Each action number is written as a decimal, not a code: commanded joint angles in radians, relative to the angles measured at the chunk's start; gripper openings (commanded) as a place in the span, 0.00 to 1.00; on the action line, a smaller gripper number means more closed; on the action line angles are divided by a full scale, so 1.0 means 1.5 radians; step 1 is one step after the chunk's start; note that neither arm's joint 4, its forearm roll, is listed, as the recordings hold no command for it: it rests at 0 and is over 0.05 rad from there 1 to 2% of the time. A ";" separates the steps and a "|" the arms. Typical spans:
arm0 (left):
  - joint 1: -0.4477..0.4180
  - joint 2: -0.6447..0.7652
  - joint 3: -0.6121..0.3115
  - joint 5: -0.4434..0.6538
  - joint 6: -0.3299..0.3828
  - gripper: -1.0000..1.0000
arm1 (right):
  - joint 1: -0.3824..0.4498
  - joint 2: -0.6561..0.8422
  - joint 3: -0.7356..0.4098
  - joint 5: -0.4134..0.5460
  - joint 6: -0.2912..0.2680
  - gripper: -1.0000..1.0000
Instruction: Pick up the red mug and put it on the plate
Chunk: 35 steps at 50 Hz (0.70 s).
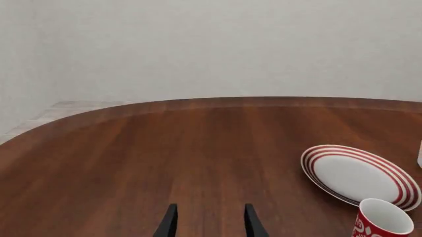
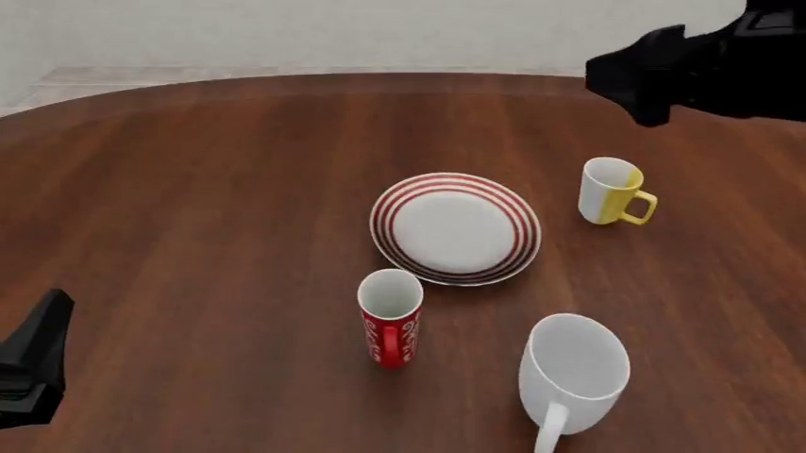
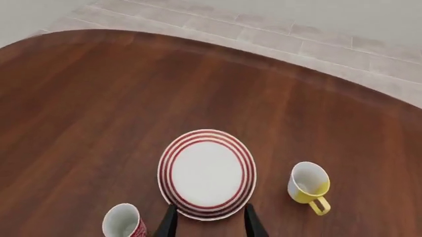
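Two grippers, both spread apart and both carrying nothing: the left gripper (image 1: 210, 224) shows only its two dark fingertips in its wrist view, parted over bare tabletop (image 1: 165, 158), touching none of the crockery. The right gripper (image 3: 210, 222) is likewise parted, hanging above the near edge of the plate (image 3: 206, 174) in its own wrist view, with no contact visible. From the front, the right arm is just a black bulk in the upper right corner, cut off by the frame, its fingertips not visible there; the left arm is a dark wedge at the lower left edge, mostly out of shot. The red mug (image 2: 391, 316) stands upright on the tabletop, long axis vertical, white mouth facing up, just beside the near rim of the plate, with a visible gap between them; its handle faces the camera side. A yellow-and-white mug (image 2: 611, 191) stands upright right of the plate, handle to the right. A large white mug (image 2: 573, 373) stands upright at the near right, its handle clipped by the bottom edge.
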 commanded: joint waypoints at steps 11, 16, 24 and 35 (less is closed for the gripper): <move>0.000 0.000 0.000 0.000 0.000 1.00 | 0.096 0.086 -0.054 0.057 0.113 1.00; 0.000 0.000 0.000 0.000 0.000 1.00 | 0.101 0.090 -0.051 0.062 0.128 1.00; 0.000 0.000 0.000 0.000 0.000 1.00 | 0.125 0.107 -0.047 0.069 0.142 1.00; 0.000 0.000 0.000 0.000 0.000 1.00 | 0.155 0.134 -0.031 0.061 0.191 1.00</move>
